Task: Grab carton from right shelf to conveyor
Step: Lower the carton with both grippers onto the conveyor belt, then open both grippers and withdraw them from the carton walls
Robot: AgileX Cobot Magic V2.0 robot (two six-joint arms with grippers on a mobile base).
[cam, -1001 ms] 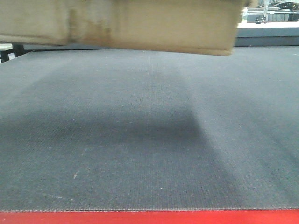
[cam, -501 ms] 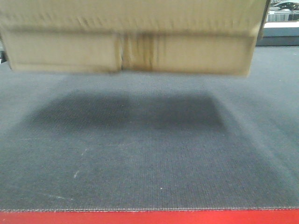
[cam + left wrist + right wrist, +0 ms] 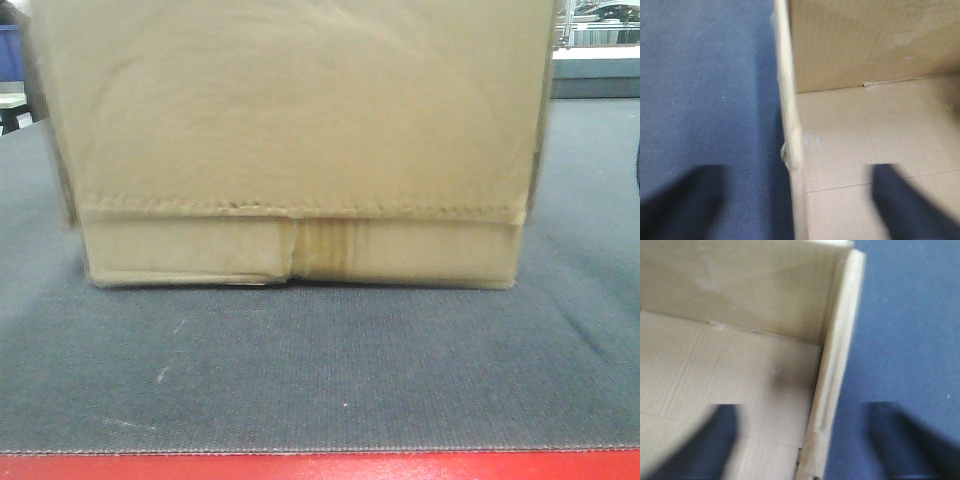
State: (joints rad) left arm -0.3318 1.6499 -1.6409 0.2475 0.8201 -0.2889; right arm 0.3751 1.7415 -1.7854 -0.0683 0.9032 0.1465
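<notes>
Conveyor line, left to right. At the far left of the front view, a sliver of a blue shape (image 3: pixel 10 50) shows behind the upper corner of the carton (image 3: pixel 300 130); it is too cropped to identify.

The left tool (image 3: pixel 792 207) hangs released over the carton's left wall. In the blurred left wrist view, one dark finger (image 3: pixel 682 205) is outside the box, above the conveyor (image 3: pixel 705 90). Its other finger (image 3: pixel 905 205) is inside, above the cardboard floor. The wall runs up between the two, touched by neither.

At centre, the carton sits on the dark grey woven belt, set back from the red front edge (image 3: pixel 320 467), its base meeting the belt along a thin dark line. A serrated flap edge (image 3: pixel 200 208) crosses the lower part of its face. A yellowed tape strip (image 3: pixel 325 248) covers the centre seam, and the lower flap is dented just left of it. The broad panel above is creased.

The right tool (image 3: pixel 805 445) is likewise spread wide across the carton's right wall. Its inner finger (image 3: pixel 705 445) is over the box floor and its outer finger (image 3: pixel 905 440) over the belt, both clear of the cardboard edge between them.

At the far right, beyond the belt, a pale ledge (image 3: pixel 595 62) stands in the background.
</notes>
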